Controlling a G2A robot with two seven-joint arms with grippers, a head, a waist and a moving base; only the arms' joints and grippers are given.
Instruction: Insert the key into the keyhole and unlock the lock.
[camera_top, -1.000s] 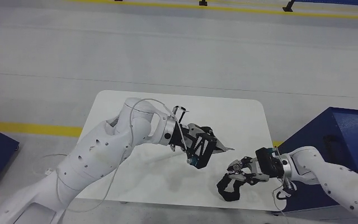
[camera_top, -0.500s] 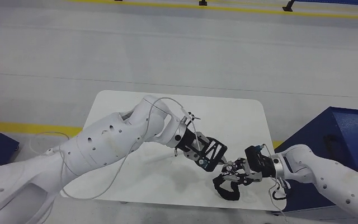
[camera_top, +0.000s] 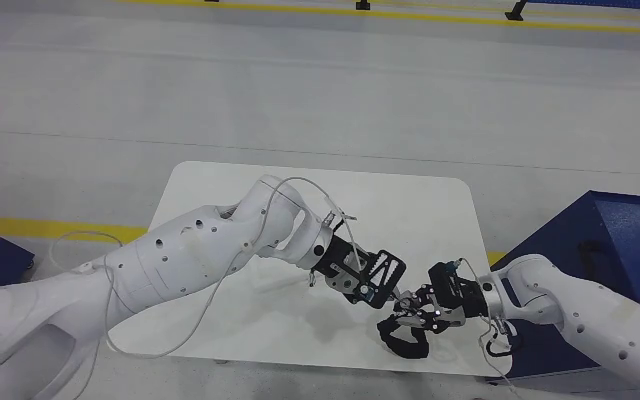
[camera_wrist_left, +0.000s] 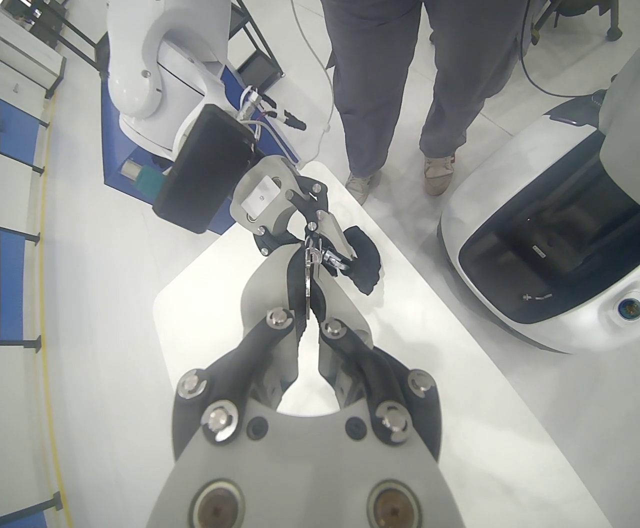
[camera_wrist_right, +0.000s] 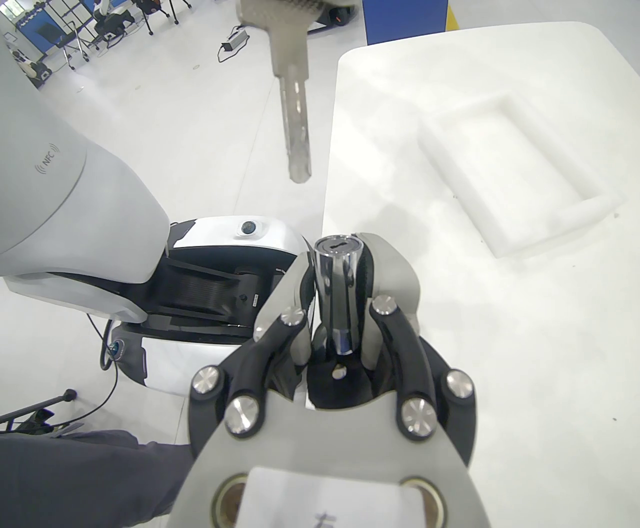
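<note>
Lock (camera_top: 405, 338) hangs from the right gripper (camera_top: 426, 306) over the table (camera_top: 420, 210) edge in the top view, left gripper (camera_top: 386, 284) just beside. Left wrist view: jaws pinch the key (camera_wrist_left: 307, 295) edge-on. Right wrist view: jaws clamp the lock, keyhole (camera_wrist_right: 342, 245) upward, the key's tip apart and off to one side. Centre it over the slot, then push straight.

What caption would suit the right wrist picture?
Right gripper clamps the lock, keyhole exposed; the key hangs close, not yet inserted.

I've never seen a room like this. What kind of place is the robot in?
Likely a robot lab or testing hall: a wide grey floor marked with a yellow line, office chairs far off, and a power cable lying on the floor.
</note>
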